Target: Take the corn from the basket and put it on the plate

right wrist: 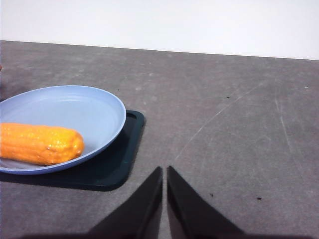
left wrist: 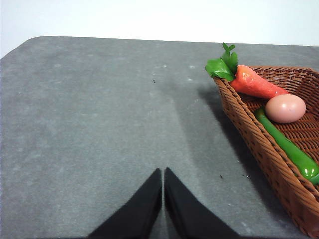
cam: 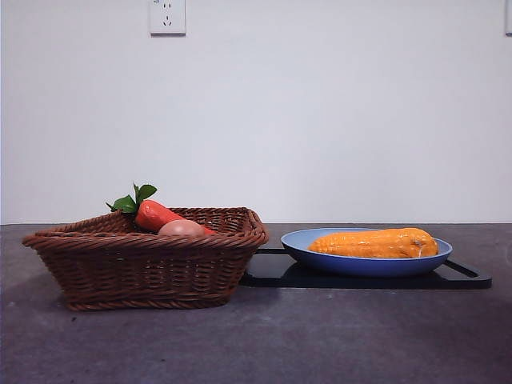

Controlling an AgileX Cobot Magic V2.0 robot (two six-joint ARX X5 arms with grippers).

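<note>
corn (right wrist: pixel 40 144) cut off, basket (left wrist: pixel 279 164) cropped

basket (cam: pixel 152 260): on the worktop (cam: pixel 256 344), left of the plate in the front view, its near corner just beside the tray
carrot (cam: pixel 160 214): in the basket, leaning on the far wall, leaves over the rim
egg (cam: pixel 181 228): in the basket, just beside the carrot
green vegetable (left wrist: pixel 286 147): in the basket, along its floor, beside the egg
tray (cam: pixel 460 276): flat on the worktop, right of the basket
plate (cam: pixel 364 262): on the tray
corn (cam: pixel 374 243): lying lengthwise in the plate
wall socket (cam: pixel 167 16): on the wall behind, above the basket
</note>
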